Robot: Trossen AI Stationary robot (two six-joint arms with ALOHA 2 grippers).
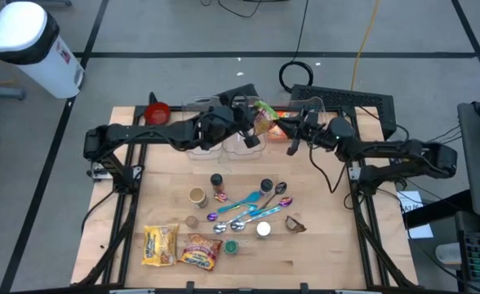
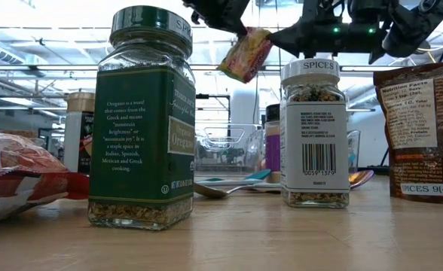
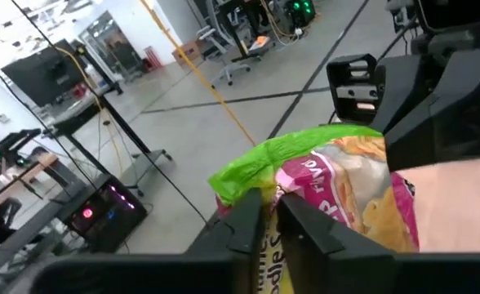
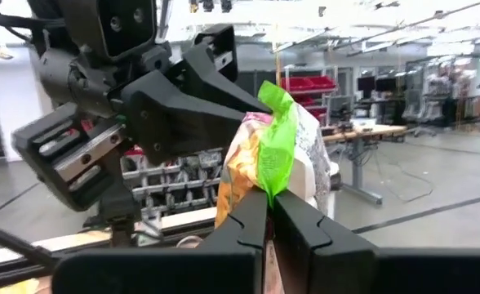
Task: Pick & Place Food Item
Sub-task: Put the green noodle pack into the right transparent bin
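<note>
Both arms meet above the far part of the wooden table (image 1: 322, 245), and between them hangs a snack packet (image 1: 264, 119) with a green top edge and pink and yellow print. The left gripper (image 3: 266, 233) is opening on one edge of this packet; in the left wrist view its two dark fingers (image 3: 244, 229) straddle the crinkled foil just under the green strip. The right gripper (image 4: 270, 214) is closed on the packet, pinching the green edge from the opposite side, and the right wrist view shows the left arm's gripper just behind the packet. In the low view the packet (image 2: 245, 53) is in the air, tilted, well above the table surface and above the clear plastic containers (image 1: 224, 145) at the far side. A red bowl (image 1: 157, 112) stands at the far left corner. On the near part of the table are an oregano jar (image 2: 142, 120), a spice jar (image 2: 316, 135), several colored spoons (image 1: 248, 208), and two flat food packets (image 1: 181, 247) near the front edge. A brown spice pouch (image 2: 425, 128) stands at the right in the low view.
</note>
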